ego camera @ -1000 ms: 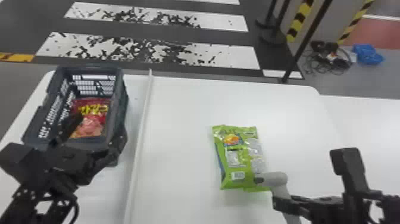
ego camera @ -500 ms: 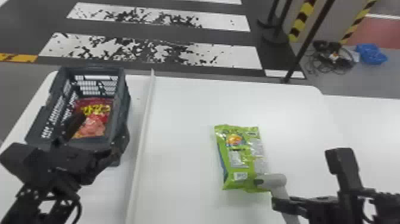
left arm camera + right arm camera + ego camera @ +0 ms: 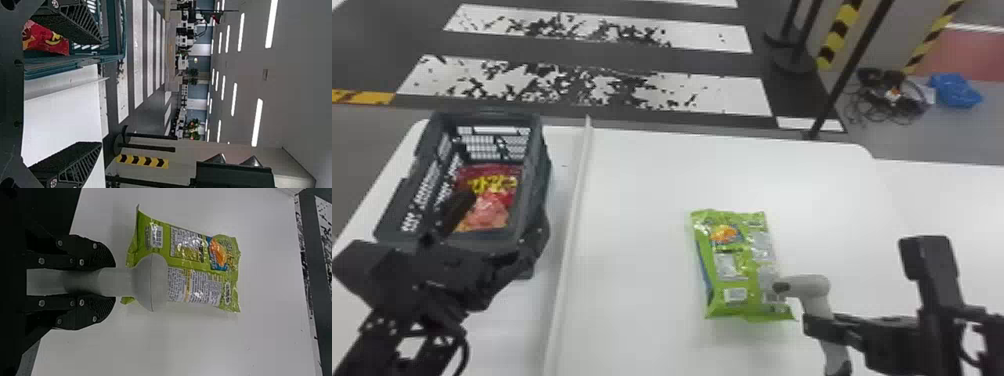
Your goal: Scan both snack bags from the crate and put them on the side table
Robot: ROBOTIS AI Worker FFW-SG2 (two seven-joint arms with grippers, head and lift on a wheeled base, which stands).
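A green snack bag (image 3: 737, 265) lies flat on the white table, its small white label (image 3: 735, 294) at the near end. Right gripper (image 3: 814, 320) is shut on the handle of a grey scanner (image 3: 807, 286), whose head is over the bag's near right corner. From the right wrist, the gripper (image 3: 114, 282) grips the scanner (image 3: 154, 282) above the green bag (image 3: 195, 266). A red snack bag (image 3: 492, 200) lies in the dark crate (image 3: 534, 175). Left gripper (image 3: 504, 210) is at the crate's near part; in the left wrist view its fingers stand wide apart, the gripper (image 3: 101, 93) holding nothing.
A thin white raised strip (image 3: 572, 210) runs across the table (image 3: 642, 175) between crate and green bag. Another white surface (image 3: 957, 210) adjoins on the right. Beyond are black posts (image 3: 852, 70), cables and a blue bag (image 3: 954, 90) on the floor.
The right gripper and scanner have shifted slightly right and away from the robot over the green bag's near corner. The left arm has stayed almost still.
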